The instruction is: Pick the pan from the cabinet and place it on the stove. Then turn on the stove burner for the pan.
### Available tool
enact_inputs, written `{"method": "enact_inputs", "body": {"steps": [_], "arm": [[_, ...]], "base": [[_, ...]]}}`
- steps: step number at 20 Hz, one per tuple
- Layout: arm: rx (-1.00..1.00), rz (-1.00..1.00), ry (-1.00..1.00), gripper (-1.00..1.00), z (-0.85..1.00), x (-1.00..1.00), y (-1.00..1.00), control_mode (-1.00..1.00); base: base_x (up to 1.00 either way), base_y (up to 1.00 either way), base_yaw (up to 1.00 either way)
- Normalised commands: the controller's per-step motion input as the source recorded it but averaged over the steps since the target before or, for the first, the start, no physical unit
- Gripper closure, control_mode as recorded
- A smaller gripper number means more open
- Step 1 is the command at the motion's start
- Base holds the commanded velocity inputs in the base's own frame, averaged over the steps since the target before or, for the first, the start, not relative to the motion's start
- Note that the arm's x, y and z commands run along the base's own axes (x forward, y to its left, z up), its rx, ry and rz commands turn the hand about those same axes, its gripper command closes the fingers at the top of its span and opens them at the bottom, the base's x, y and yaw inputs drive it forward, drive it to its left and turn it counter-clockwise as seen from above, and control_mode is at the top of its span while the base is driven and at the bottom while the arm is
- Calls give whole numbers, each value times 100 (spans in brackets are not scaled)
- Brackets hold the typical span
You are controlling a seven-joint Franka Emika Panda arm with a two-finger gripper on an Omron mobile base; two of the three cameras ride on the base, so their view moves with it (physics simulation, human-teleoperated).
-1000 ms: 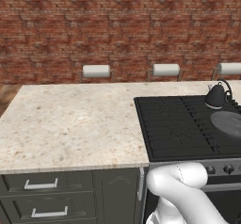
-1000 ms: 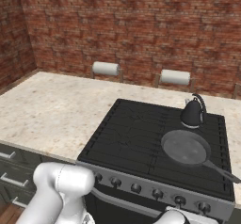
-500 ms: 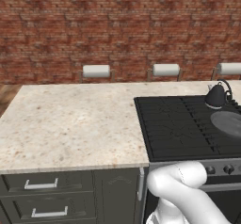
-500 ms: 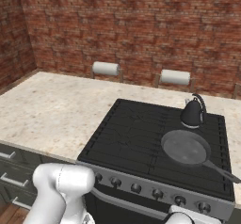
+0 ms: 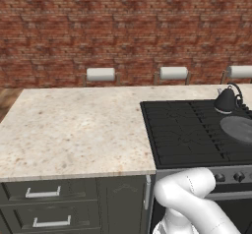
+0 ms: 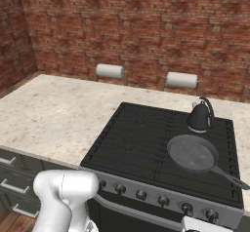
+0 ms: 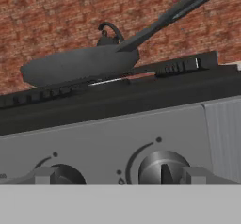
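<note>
Pan [image 6: 193, 152] sits on the stove [image 6: 146, 143] right-front grate, kettle [image 6: 199, 117] just behind. My hand view adds front knobs [image 7: 162, 167] close up; gripper [image 7: 117, 177] fingers spread wide, holding nothing. Left base view clips the pan.

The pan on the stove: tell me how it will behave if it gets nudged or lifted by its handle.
The pan looks rigid, so it should slide as one piece rather than flex. Its long thin handle overhangs the stove grates, so lifting there would probably tip the bowl down. It rests on raised grates, so a nudge may catch instead of gliding.
</note>
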Motion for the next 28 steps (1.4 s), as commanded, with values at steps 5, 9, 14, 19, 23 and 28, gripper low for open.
{"method": "enact_inputs", "body": {"steps": [5, 9, 14, 19, 23, 28], "arm": [[0, 0, -9, -100, -12, 1, -11, -100], [0, 0, -4, -100, -2, 0, -3, -100], [0, 0, -1, -100, -1, 1, -2, -100], [0, 0, -1, -100, 0, 2, 0, -100], [0, 0, 0, -100, -2, 1, 0, -100], [0, 0, 0, -100, -6, 2, 0, -100]], "base": [[0, 0, 0], [0, 0, 0], [0, 0, 0], [0, 0, 0], [0, 0, 0], [0, 0, 0]]}}
